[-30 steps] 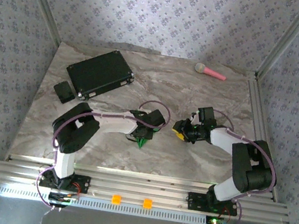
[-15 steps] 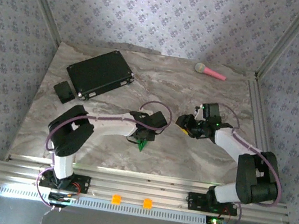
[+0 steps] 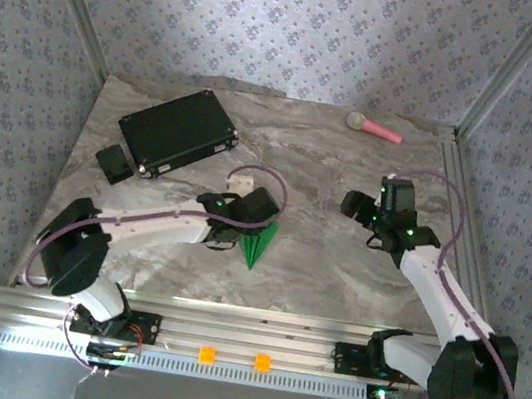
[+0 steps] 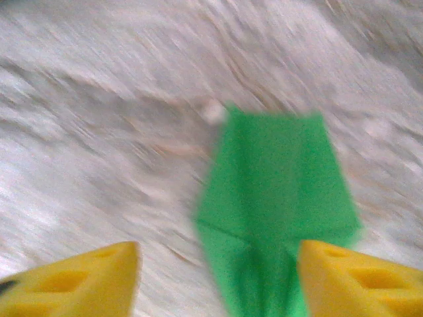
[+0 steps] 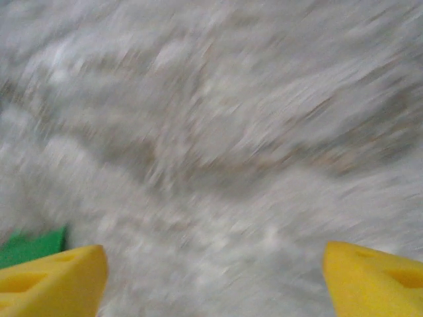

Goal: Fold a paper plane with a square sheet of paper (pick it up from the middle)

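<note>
The marbled grey surface [image 3: 341, 171] carries four things. A black rectangular case [image 3: 178, 131] lies flat in the upper left of the frame, with a small black box [image 3: 114, 163] just beside its lower-left corner. A pink-handled microphone toy [image 3: 374, 128] lies near the upper right edge. The green paper plane [image 3: 260, 246] lies near the centre, its tip pointing to the bottom.

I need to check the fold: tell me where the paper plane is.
The paper plane lies on the table near its centre in the top view, beside the left gripper, tip toward the near edge.

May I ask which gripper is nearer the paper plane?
The left gripper: the paper plane lies right beside it; the right gripper hangs well aside.
</note>
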### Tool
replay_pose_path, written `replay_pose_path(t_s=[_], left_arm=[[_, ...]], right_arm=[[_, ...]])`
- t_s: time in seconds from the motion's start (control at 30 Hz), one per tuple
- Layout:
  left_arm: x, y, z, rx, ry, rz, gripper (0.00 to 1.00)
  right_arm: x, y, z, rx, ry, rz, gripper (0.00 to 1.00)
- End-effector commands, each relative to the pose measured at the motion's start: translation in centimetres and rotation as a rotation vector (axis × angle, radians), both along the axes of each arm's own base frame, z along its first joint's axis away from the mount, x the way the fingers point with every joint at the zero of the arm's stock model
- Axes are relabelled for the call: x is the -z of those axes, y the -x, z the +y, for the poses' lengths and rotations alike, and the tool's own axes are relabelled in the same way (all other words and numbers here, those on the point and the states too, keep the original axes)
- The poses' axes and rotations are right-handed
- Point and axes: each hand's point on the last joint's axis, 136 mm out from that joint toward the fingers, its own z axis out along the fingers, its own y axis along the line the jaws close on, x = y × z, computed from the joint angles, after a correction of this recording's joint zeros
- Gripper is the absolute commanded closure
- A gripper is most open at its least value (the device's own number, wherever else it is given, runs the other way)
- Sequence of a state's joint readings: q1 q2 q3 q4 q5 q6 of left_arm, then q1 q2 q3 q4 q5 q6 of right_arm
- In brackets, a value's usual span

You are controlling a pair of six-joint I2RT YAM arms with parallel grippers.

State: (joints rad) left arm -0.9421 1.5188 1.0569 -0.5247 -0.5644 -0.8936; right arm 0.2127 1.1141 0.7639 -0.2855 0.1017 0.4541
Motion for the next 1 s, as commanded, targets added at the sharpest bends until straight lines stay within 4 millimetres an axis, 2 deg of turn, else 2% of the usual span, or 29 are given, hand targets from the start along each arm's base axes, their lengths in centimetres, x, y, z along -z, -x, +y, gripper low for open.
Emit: replay_pose_path(t_s=[0.0,0.07,0.13,0.2,0.33,0.47,0.53,0.6,0.67,0.77,0.87,0.9,0.97], left_arm=[[-2.8,-2.3,7.7,-0.150,-0.190,-0.158,0.20],[-3.0,-3.2,11.4,-0.215,-0.206,-0.169,0.17],[-3.1,-3.5,15.2,-0.296,-0.226,-0.177,0.11],[-3.6,-3.6,18.5,-0.349,-0.253,-0.200,0.09],[-3.8,-4.2,22.3,-0.355,-0.299,-0.291,0.05],[-2.7,-4.5,26.4,-0.393,-0.334,-0.311,0.04],[-1.9,-4.8,26.9,-0.365,-0.314,-0.312,0.02],[-1.1,-5.5,26.8,-0.314,-0.316,-0.342,0.01],[-0.3,-6.2,26.5,-0.270,-0.337,-0.363,0.01],[0.6,-7.5,25.8,-0.207,-0.349,-0.371,0.00],[1.0,-9.2,25.8,-0.205,-0.264,-0.441,0.00],[1.2,-9.8,25.3,-0.168,-0.265,-0.419,0.01],[1.6,-10.8,24.9,-0.125,-0.288,-0.397,0.02]], right_arm=[[1.2,0.0,-8.2,0.275,0.302,-0.050,0.03],[2.5,-0.1,-10.7,0.337,0.343,-0.051,0.03],[3.5,-0.6,-11.9,0.338,0.361,-0.057,0.03],[4.7,-1.8,-11.2,0.245,0.351,-0.072,0.03],[5.7,-3.9,-9.3,0.096,0.331,-0.141,0.02],[5.9,-5.7,-7.5,-0.032,0.345,-0.229,0.01],[5.9,-6.4,-6.7,-0.098,0.360,-0.274,0.01],[7.1,-6.7,-6.5,-0.125,0.314,-0.263,0.01],[7.2,-6.1,-6.5,-0.142,0.292,-0.294,0.01],[7.1,-5.1,-5.0,-0.182,0.273,-0.425,0.01],[7.3,-5.5,-6.3,-0.128,0.332,-0.362,0.01],[7.5,-5.9,-7.1,-0.075,0.340,-0.333,0.01],[7.6,-5.8,-7.2,-0.073,0.345,-0.322,0.01]])
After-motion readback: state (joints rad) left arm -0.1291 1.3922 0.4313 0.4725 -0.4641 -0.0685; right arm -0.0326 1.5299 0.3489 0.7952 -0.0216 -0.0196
